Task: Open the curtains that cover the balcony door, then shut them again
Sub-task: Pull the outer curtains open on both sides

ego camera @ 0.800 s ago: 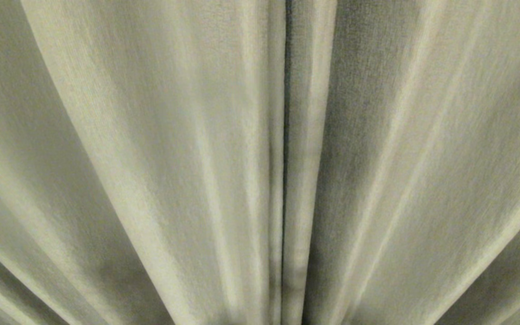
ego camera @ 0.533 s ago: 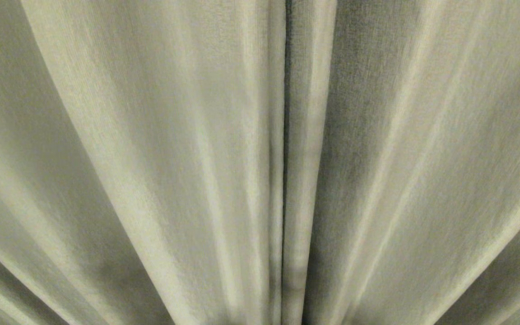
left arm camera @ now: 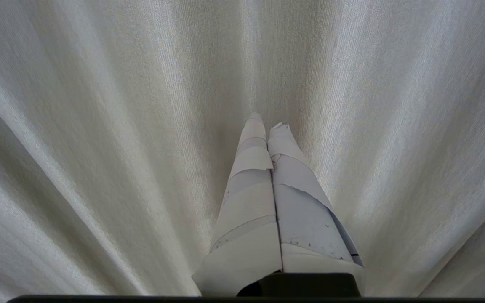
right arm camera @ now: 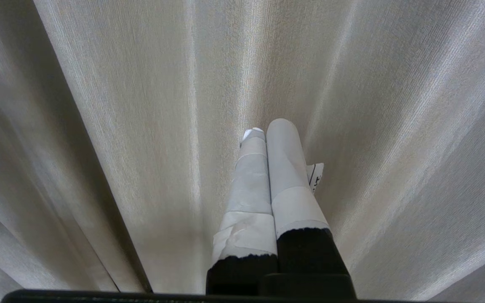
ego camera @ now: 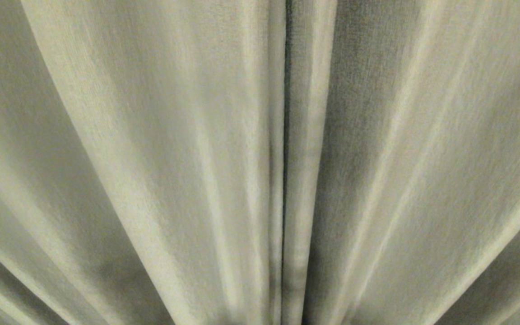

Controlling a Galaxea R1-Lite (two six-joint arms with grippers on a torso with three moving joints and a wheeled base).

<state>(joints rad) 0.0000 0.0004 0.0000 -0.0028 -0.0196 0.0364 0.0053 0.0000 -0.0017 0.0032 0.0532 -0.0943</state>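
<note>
Head view: cream woven pleated curtains (ego camera: pixel 151 158) hanging drawn — hemmed edges meeting at centre, hiding the door.
Left wrist view: left gripper (left arm camera: pixel 267 126) clenched, empty, pointing at fabric.
Right wrist view: right gripper (right arm camera: pixel 265 128) likewise — probably awaiting parting.

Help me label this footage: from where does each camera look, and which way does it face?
Head view: on the robot's head, facing the curtains where two hemmed edges meet; no arm shows.
Left wrist view: behind the left gripper, shut, pointing at pleated cloth.
Right wrist view: behind the right gripper, shut, pointing at cloth.
Shared: all three show only the cream curtains.
</note>
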